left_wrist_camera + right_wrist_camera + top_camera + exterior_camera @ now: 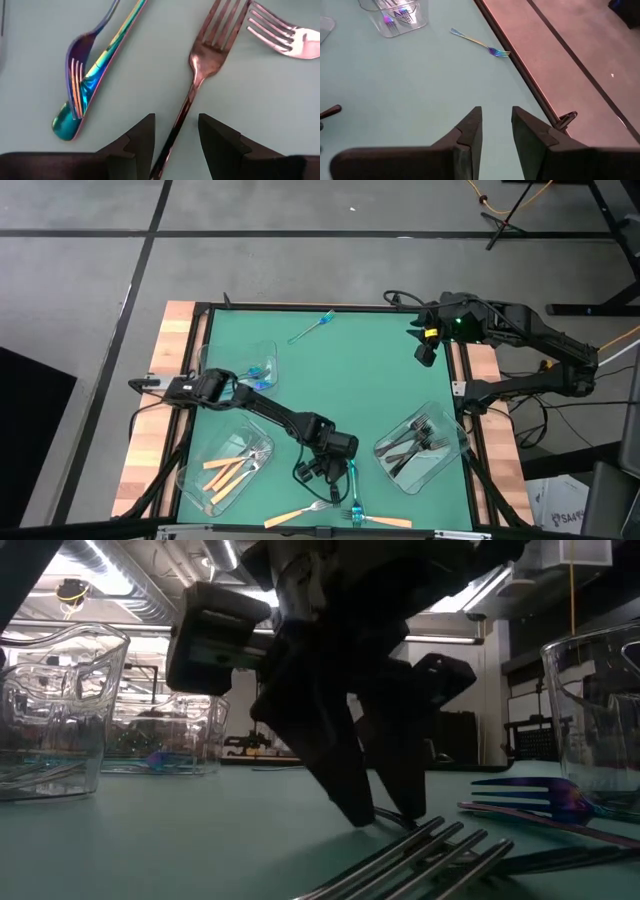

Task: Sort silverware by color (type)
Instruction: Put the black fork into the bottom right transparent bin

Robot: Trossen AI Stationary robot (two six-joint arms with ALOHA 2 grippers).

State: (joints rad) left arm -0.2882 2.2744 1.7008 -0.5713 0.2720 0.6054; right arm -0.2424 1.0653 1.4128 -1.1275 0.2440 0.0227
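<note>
Near the front edge of the table (330,360), we see the left gripper (322,471) lowered over the last loose forks, its fingers (140,142) spread with the slim stem of one fork (200,75) lying between them. That stem runs up to copper-toned tines pointing away from the wrist, so we judge the claw is lined up to close across the narrow handle, where the grip is easiest. Just beside it lies a shiny blue-teal fork (107,55), crossed over by another iridescent piece, and a further set of tines (280,35) sits on the other side; that crowding explains the careful straddle. From table height the fingertips reach almost to the surface, touching or nearly touching the stem.

Three clear trays hold what is already sorted: orange-handled forks in the tray at the front left corner (190,480), dark forks in the tray by the right edge (455,442), blue ones in the tray toward the left edge (262,352). One blue fork (312,327) lies alone near the back edge.

By the back right corner the right gripper (426,352) waits, fingers part-way spread and holding nothing.
</note>
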